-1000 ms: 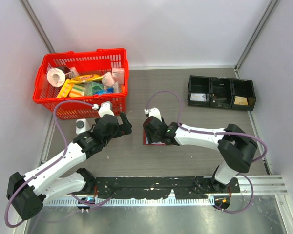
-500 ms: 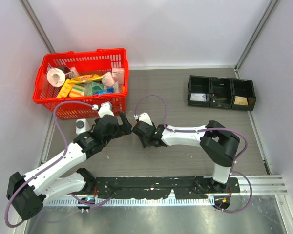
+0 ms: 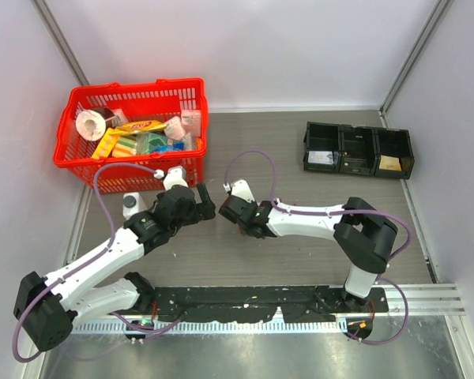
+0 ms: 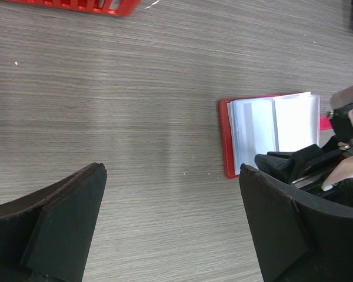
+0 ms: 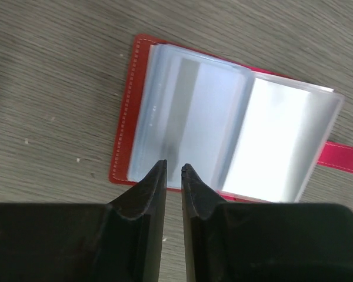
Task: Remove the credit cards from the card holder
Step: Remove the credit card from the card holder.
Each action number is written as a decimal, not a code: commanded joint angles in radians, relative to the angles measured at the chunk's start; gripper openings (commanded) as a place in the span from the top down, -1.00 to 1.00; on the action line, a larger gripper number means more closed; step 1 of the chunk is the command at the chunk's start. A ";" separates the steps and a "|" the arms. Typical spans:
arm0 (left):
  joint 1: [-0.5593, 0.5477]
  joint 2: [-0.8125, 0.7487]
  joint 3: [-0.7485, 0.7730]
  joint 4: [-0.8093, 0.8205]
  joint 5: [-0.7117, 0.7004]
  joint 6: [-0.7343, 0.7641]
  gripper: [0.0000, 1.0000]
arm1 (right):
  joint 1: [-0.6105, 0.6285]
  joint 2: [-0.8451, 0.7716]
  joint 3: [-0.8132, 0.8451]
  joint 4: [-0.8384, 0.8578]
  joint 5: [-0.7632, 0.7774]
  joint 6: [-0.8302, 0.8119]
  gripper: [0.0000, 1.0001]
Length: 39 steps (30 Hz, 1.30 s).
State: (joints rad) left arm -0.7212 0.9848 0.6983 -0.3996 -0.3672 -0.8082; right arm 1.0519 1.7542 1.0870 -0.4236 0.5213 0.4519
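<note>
Swung leftward, the right gripper (image 5: 173,167) hovers nearly closed, empty, over the spread card holder (image 5: 212,123); the left gripper (image 4: 172,173) gapes empty beside it, so nothing is extracted yet.

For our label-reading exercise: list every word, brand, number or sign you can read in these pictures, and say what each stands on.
No text here can be read with certainty.
Yellow packet in the red basket: a printed mark, too small to read.
Card holder: the pale pockets show no print.
Black bins: pale items inside, too small to read.
</note>
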 commanded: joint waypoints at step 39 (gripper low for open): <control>0.003 0.687 0.283 0.272 0.524 -0.146 -0.32 | -0.388 -0.185 -0.441 0.416 -0.609 0.085 0.77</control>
State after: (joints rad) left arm -0.7212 1.6405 0.9375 -0.2020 0.1066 -0.9154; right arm 0.6575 1.5524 0.6968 0.0109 -0.0040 0.4816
